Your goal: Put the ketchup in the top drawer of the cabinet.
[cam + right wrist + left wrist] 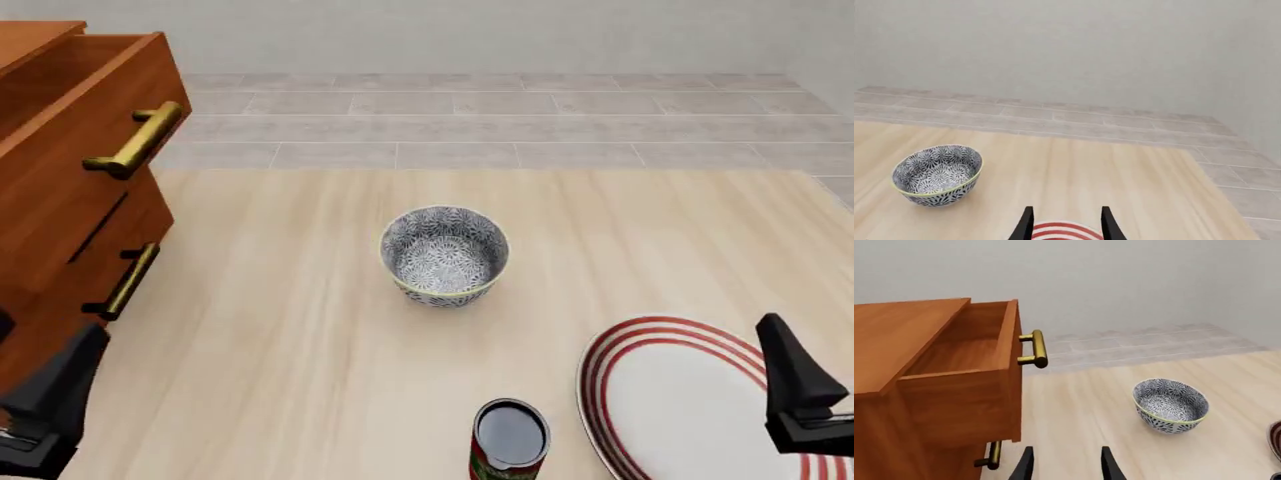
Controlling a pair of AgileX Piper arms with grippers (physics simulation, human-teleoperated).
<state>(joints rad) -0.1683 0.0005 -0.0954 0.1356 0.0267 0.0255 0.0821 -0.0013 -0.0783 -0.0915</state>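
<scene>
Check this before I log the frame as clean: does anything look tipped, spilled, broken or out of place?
Nothing stands out. The ketchup stands upright on the table near the striped plate, the bowl sits level and empty, and the top drawer is pulled open, its inside bare.

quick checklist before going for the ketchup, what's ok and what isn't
1. Top drawer pulled out: ok, and the part of its inside in view looks empty.
2. Ketchup upright on the table: ok, at the near edge beside the striped plate.
3. Left gripper free: ok, open, holding nothing.
4. Right gripper free: ok, open, over the plate.
5. Ketchup gripped: not ok, neither gripper touches it.
6. Bowl out of the way: cannot tell; it sits mid-table, right of the cabinet.
</scene>
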